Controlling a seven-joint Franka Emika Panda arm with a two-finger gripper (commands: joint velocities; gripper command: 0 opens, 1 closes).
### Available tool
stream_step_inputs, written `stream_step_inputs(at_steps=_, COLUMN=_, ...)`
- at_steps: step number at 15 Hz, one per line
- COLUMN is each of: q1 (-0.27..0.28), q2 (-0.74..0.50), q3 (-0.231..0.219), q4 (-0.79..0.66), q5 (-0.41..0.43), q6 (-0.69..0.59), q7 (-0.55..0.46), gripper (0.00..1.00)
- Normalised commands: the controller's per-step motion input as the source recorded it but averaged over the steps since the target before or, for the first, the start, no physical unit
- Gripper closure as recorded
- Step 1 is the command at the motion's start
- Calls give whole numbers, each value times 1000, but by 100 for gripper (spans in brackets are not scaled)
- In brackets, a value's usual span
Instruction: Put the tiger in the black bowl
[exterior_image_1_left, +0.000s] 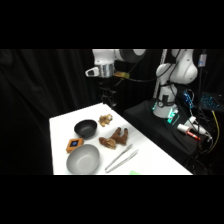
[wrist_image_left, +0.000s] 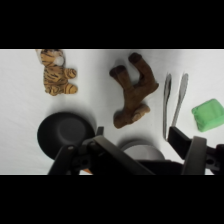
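The gripper (exterior_image_1_left: 106, 92) hangs high over the counter (exterior_image_1_left: 150, 160), open and empty — the tiger (wrist_image_left: 56, 72) lies beside the black bowl (wrist_image_left: 64, 134), so descending could catch the nearby brown toy (wrist_image_left: 133, 90) instead

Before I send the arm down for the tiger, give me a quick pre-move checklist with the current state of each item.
1. Tiger free on the table, nothing on top of it: ok.
2. Black bowl empty and upright: ok.
3. Tiger apart from the brown toy, so no mix-up on the grasp: ok.
4. Gripper well above the table, not touching anything: ok.
5. Jaws open enough for the tiger: ok; both fingers are wide apart at the bottom edge of the wrist view.
6. Tongs and green block off the tiger-to-bowl path: ok, they lie beyond the brown toy.
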Motion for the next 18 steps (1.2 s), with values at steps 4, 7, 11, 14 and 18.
stream_step_inputs(at_steps=4, q1=-24, q2=13, q3=1, q4=13, q5=-6, q6=27, q7=-6, gripper=0)
stream_step_inputs(at_steps=7, q1=-94, q2=39, q3=-65, q4=49, q5=-39, q6=99, q7=-37, gripper=0)
stream_step_inputs(at_steps=11, q1=-159, q2=58, q3=-126, q4=84, q5=-61, q6=125, q7=-58, gripper=0)
stream_step_inputs(at_steps=14, q1=-150, q2=67, q3=-123, q4=79, q5=-5, q6=151, q7=-78, gripper=0)
stream_step_inputs(at_steps=18, q1=-113, q2=97, q3=-82, q4=8, q5=-40, q6=303, q7=-12, gripper=0)
